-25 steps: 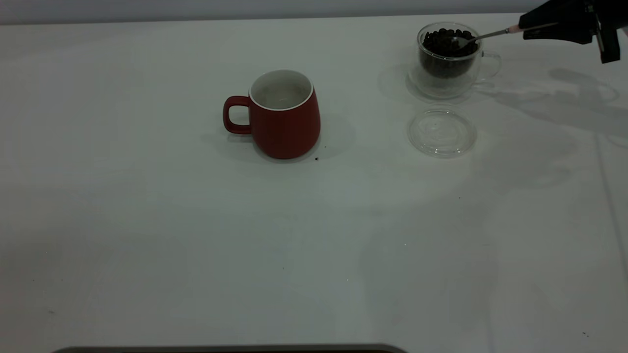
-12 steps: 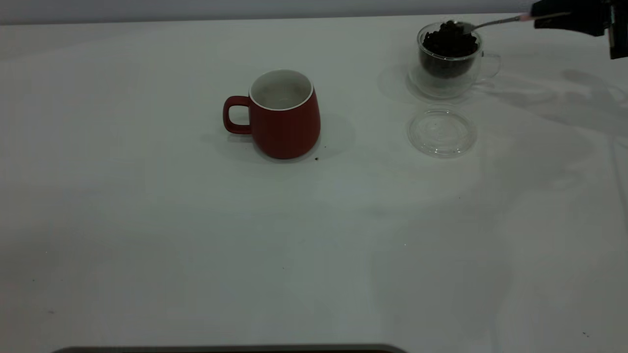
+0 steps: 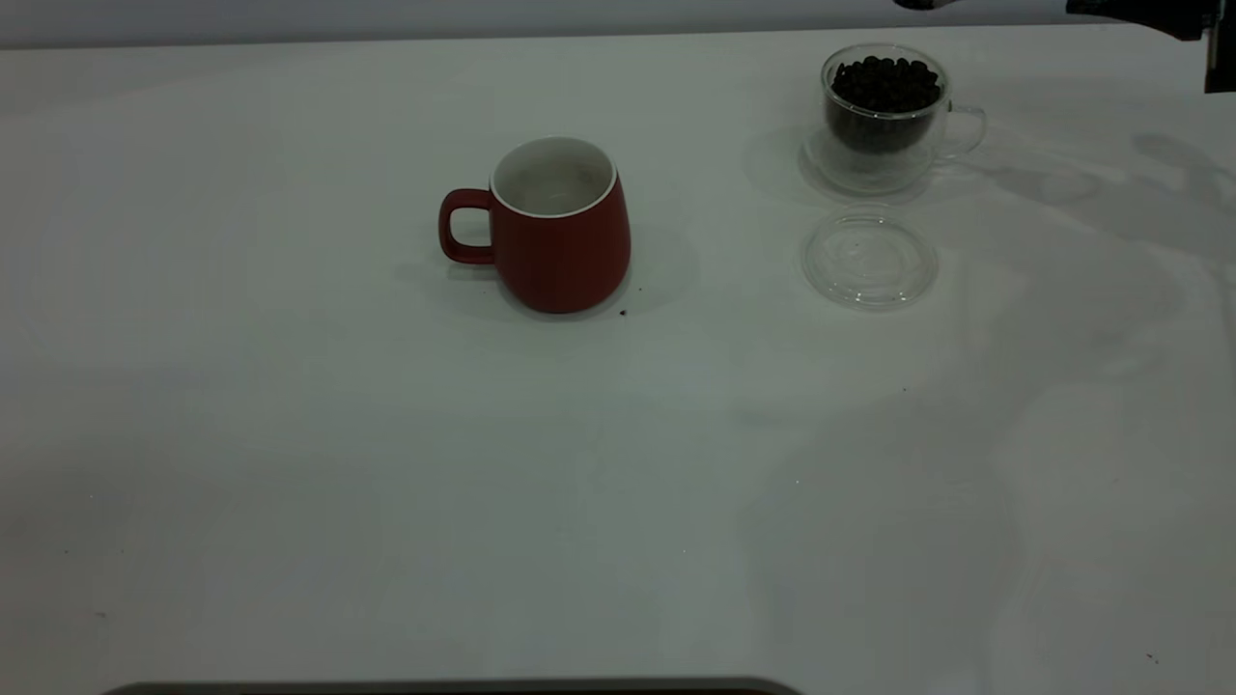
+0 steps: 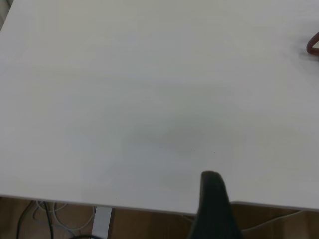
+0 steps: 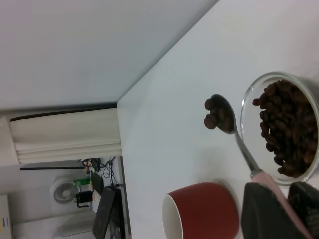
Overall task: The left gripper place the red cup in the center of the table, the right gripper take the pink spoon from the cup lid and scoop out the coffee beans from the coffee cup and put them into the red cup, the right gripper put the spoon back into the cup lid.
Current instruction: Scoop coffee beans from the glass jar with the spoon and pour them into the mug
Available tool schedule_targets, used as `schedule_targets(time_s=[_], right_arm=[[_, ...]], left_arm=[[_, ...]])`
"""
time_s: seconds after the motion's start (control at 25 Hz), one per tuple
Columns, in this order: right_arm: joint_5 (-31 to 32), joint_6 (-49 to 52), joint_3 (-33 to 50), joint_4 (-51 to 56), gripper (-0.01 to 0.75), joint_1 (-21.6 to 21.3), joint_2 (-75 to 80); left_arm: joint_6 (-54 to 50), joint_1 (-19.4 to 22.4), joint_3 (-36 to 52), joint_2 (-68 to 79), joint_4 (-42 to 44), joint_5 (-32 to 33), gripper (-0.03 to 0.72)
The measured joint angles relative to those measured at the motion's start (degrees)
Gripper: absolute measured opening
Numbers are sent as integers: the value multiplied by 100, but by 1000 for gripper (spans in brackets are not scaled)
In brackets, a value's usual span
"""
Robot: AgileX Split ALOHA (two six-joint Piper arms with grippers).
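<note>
The red cup stands upright near the middle of the table, handle to the left, and appears again in the right wrist view. At the back right stands the coffee cup, full of coffee beans. The cup lid lies bare just in front of it. My right gripper is shut on the pink spoon, held high above the coffee cup, and the spoon's bowl carries a few beans. In the exterior view only the right gripper's edge shows. My left gripper hangs over the table's edge, far from the cup.
A tiny dark speck lies by the red cup's base. A dark strip runs along the table's near edge. The wide front half of the table is bare white surface.
The right gripper has lifted the spoon out of the coffee cup with beans in its bowl and risen almost out of the exterior view's top edge. Cups and lid have not moved.
</note>
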Motion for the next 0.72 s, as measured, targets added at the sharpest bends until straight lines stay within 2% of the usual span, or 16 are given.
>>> schedule_targets(time_s=[0.36,0.48,0.72], right_arm=[[0,324,0,0,94,107,0],[0,386,0,0,94,373,0],[0,413,0,42,94,1171,0]], left_arm=[[0,0,0,0,0,0,586],[0,0,0,0,0,0,586],[0,0,0,0,0,0,586]])
